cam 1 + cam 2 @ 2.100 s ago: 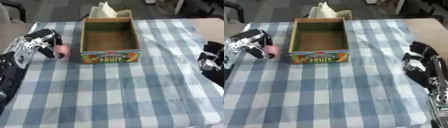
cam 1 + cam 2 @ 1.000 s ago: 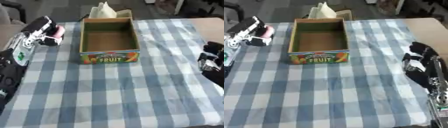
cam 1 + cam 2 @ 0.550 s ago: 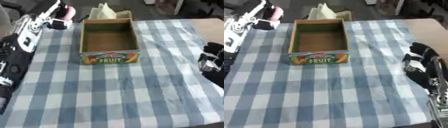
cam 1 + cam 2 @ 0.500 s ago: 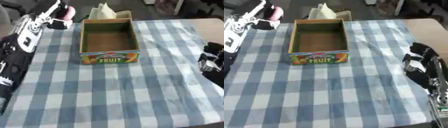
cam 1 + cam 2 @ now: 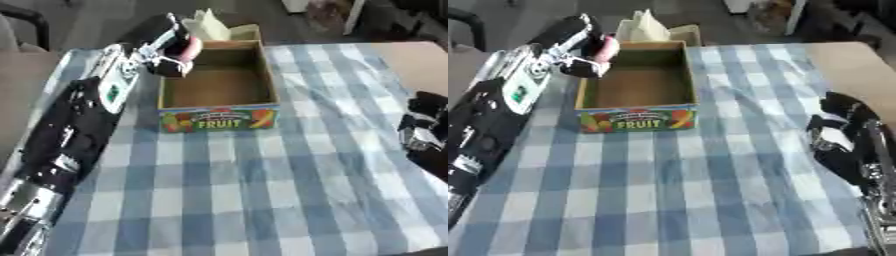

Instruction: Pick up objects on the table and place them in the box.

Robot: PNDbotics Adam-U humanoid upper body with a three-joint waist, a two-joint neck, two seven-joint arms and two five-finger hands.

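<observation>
My left hand [image 5: 162,47] is shut on a small pink object [image 5: 188,48] and holds it in the air over the far left corner of the cardboard fruit box [image 5: 218,119]. The box stands open on the checked cloth, and its inside looks bare brown. At the right edge my right hand [image 5: 839,134] hovers well above the table with its fingers curled and nothing in them.
A blue and white checked cloth [image 5: 262,200] covers the table. Behind the box a pale crumpled paper or bag [image 5: 210,25] sticks up. My left arm [image 5: 74,125] stretches along the left side of the table.
My left hand has lifted the pink object off the cloth left of the box and carried it up and right, to above the box's far left corner. The right hand stayed put.
</observation>
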